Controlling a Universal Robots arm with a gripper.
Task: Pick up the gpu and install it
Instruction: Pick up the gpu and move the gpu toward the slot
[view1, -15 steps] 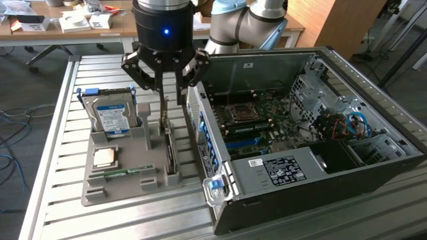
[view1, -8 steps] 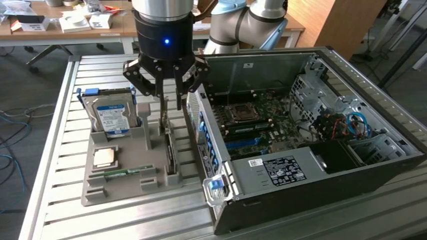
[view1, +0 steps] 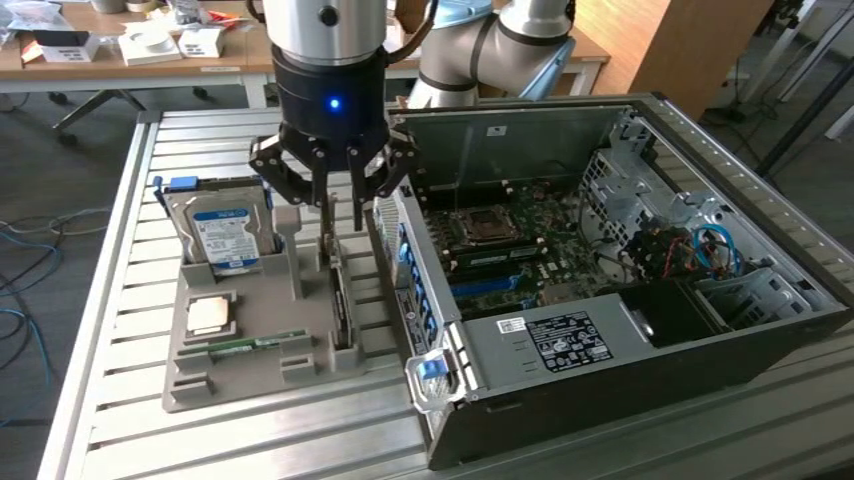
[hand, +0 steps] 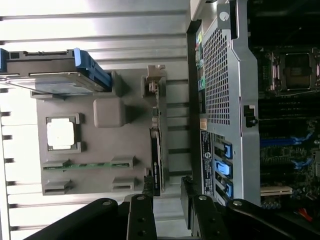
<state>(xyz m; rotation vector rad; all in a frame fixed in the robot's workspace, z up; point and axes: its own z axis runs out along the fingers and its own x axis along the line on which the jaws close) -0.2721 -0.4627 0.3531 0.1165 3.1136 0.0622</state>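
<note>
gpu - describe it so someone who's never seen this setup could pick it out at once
Start at the open computer case; a grey holder tray sits right beside it. The gpu is the thin dark card standing on edge in the tray's slot nearest the case, unlike the boxy blue-labelled hard drive and the flat green memory stick.

Looks soft and even in the exterior view, without hard shadows, only a weak shade beside the grey tray (view1: 267, 300) and a dark hollow inside the computer case (view1: 561, 440). Burns out to plain white on the slatted table (hand: 90, 30) in the wrist view, yet turns murky within the case.
</note>
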